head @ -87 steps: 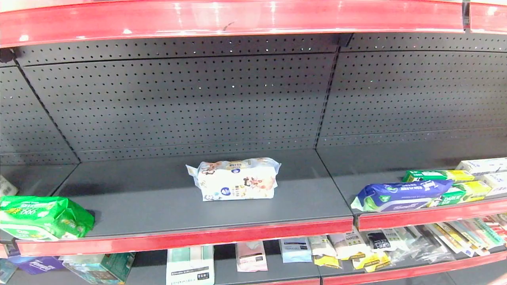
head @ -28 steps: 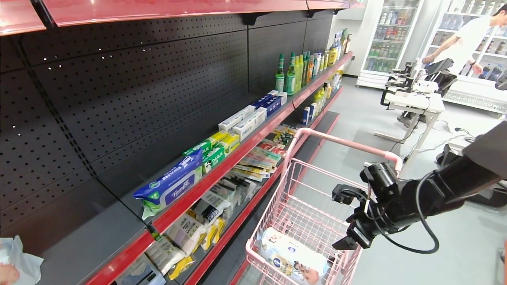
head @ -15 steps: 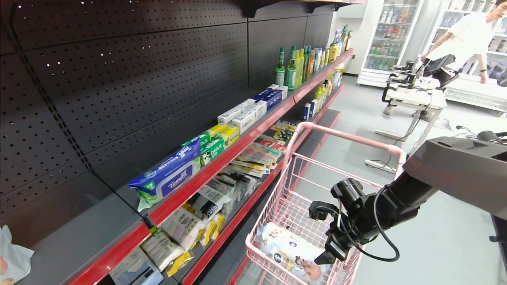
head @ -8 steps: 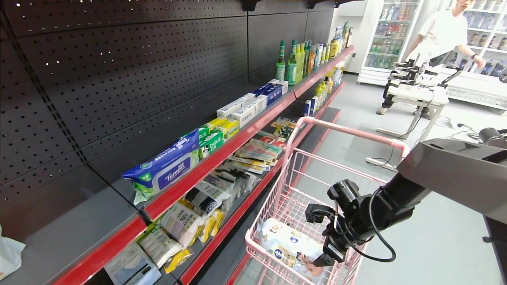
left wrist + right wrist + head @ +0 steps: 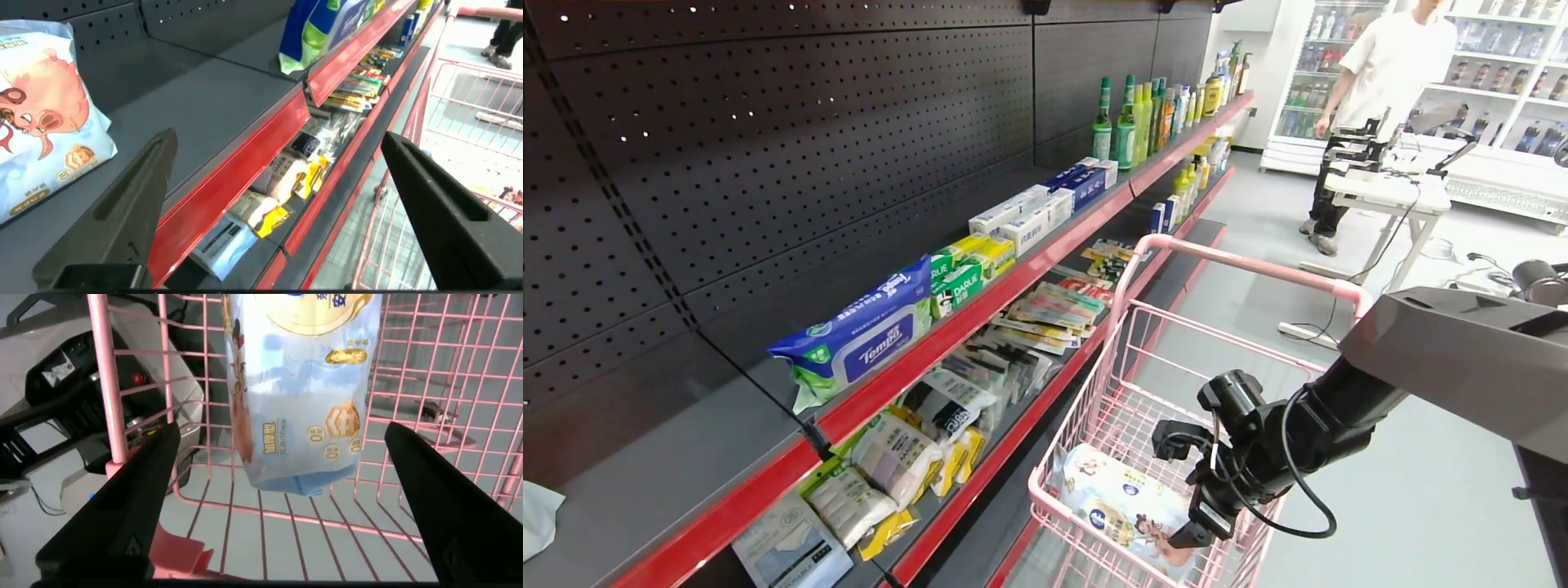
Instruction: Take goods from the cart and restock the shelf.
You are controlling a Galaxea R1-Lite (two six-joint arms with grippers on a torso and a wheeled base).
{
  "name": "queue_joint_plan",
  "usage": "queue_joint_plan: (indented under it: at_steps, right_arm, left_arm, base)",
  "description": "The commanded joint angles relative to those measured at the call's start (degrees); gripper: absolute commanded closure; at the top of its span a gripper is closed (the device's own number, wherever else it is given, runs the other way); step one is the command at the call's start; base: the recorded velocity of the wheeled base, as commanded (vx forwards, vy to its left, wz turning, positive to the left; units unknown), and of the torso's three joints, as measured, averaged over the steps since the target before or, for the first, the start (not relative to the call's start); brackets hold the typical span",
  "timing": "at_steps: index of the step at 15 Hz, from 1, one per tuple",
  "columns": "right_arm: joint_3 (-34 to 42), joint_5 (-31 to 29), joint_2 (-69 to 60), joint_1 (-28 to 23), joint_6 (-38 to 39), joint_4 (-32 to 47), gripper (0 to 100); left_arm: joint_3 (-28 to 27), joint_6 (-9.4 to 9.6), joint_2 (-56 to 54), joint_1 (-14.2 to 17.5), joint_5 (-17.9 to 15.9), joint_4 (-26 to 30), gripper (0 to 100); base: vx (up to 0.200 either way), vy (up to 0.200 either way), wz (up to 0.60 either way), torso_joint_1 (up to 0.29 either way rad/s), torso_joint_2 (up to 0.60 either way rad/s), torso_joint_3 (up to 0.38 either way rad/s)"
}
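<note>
Right gripper (image 5: 1188,531) is positioned low in the pink cart (image 5: 1241,269). Its jaws are spread wide, one to either side of the white wipes pack (image 5: 302,392) and apart from it. The pack is lying in the cart's basket, near the corner on the shelf side. Left gripper (image 5: 278,143) is held over the grey shelf (image 5: 212,106), jaws spread, nothing between them. A second, similar pack (image 5: 41,122) is recorded lying on that shelf, near the left gripper.
</note>
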Motion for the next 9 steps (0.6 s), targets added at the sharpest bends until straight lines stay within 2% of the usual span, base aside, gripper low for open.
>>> queue_joint_plan:
  at_steps: [1,6,9]
  right_arm:
    - [-0.5,0.0,0.4,-0.4,-0.2,0.0,0]
    - [-2.8,0.3,2.6,-1.9,-1.6,0.0,0]
    - [-3.9,2.9,3.4,-2.9,-1.7,0.0,0]
  left_arm:
    - [0.0,0.0,0.0,0.0,0.0,0.0,0]
    - [0.0,0.0,0.0,0.0,0.0,0.0,0]
    - [0.0,0.09,0.0,0.0,0.0,0.0,0]
  base:
    - [0.0,0.0,0.0,-0.012,0.05,0.032]
    - [0.0,0.0,0.0,0.0,0.0,0.0]
    - [0.0,0.0,0.0,0.0,0.0,0.0]
